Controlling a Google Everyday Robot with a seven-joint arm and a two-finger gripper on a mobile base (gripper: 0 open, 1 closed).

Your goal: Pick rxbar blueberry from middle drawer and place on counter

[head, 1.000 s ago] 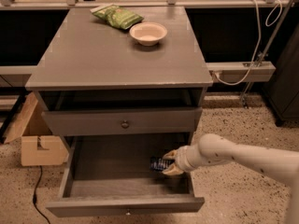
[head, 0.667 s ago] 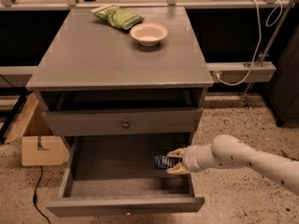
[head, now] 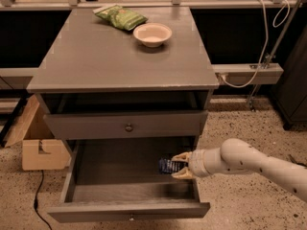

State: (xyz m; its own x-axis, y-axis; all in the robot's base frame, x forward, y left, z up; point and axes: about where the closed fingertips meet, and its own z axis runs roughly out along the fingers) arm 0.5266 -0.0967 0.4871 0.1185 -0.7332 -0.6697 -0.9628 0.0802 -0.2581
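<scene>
- My claw (head: 177, 166) is at the lower right of the frame, inside the right-hand end of the open middle drawer (head: 120, 169), and it is closed on the rxbar blueberry (head: 166, 166).
- The bar's dark wrapper pokes out to the left from between the two fingers (head: 182, 156), one above it and one below.
- Compared with a second ago, the claw has barely moved in the frame. The elbow behind it has drifted a little to the right, and the bar shows more plainly past the fingertips.
- I read that as the grasp being made and the lift just starting. I cannot tell whether the bar is already clear of the drawer floor.
- The desk (head: 120, 61) fills the upper middle of the frame and is well above the claw. It carries a bowl (head: 152, 34) and a green snack bag (head: 120, 17) near its back edge, and its front half is bare.
- The upper drawer front (head: 96, 125) with its round knob sits closed between the claw and the desk. My judgement is that the bar must come out toward the bottom of the frame before it goes up.
- The main risk I see is clipping the desk's front lip on the way up.
</scene>
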